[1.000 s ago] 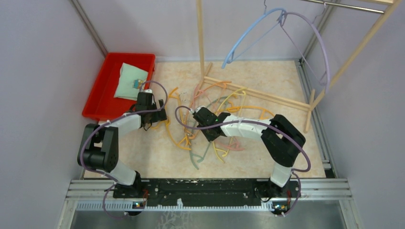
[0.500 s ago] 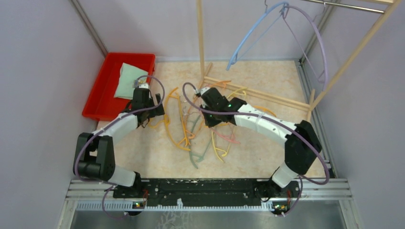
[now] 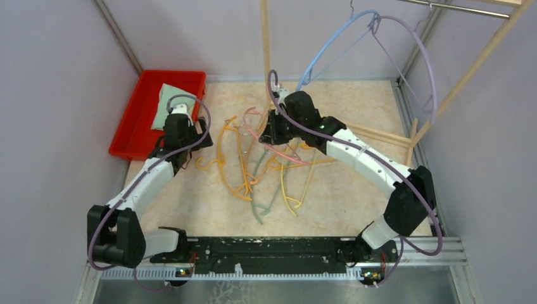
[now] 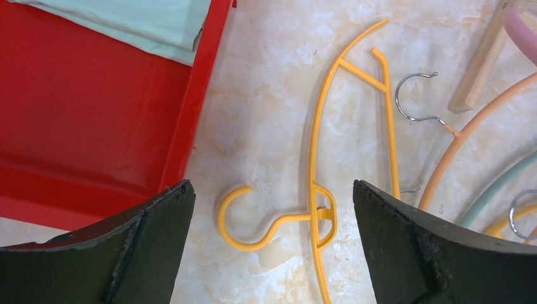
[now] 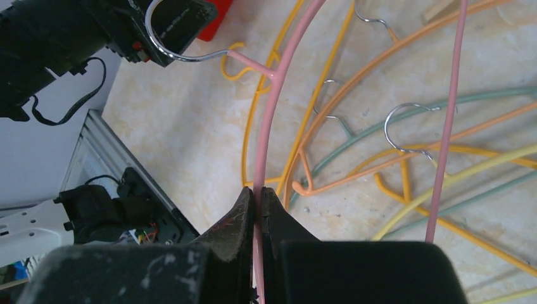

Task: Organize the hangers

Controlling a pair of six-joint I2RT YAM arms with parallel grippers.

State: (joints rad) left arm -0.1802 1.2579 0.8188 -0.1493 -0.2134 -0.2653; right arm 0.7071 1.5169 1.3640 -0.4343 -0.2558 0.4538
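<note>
Several hangers, orange, yellow and green, lie tangled on the table (image 3: 278,183). My right gripper (image 3: 273,130) (image 5: 258,193) is shut on the arc of a pink hanger (image 3: 248,132) (image 5: 278,76) and holds it above the pile, its metal hook toward the left. My left gripper (image 3: 193,142) (image 4: 272,190) is open and empty, hovering over a yellow hanger (image 4: 315,158) (image 3: 221,149) whose hook lies between the fingers, near the red bin. A blue hanger (image 3: 329,47) and a lavender hanger (image 3: 425,57) hang from the rack rail (image 3: 468,9).
A red bin (image 3: 133,120) (image 4: 76,126) holding a pale green cloth (image 3: 170,107) stands at the back left. The wooden rack's upright pole (image 3: 265,44) and base bars (image 3: 373,132) stand behind the pile. Walls close in both sides.
My right gripper has risen and moved toward the back with the pink hanger, lifting it off the pile. My left gripper has risen too, almost straight up.
</note>
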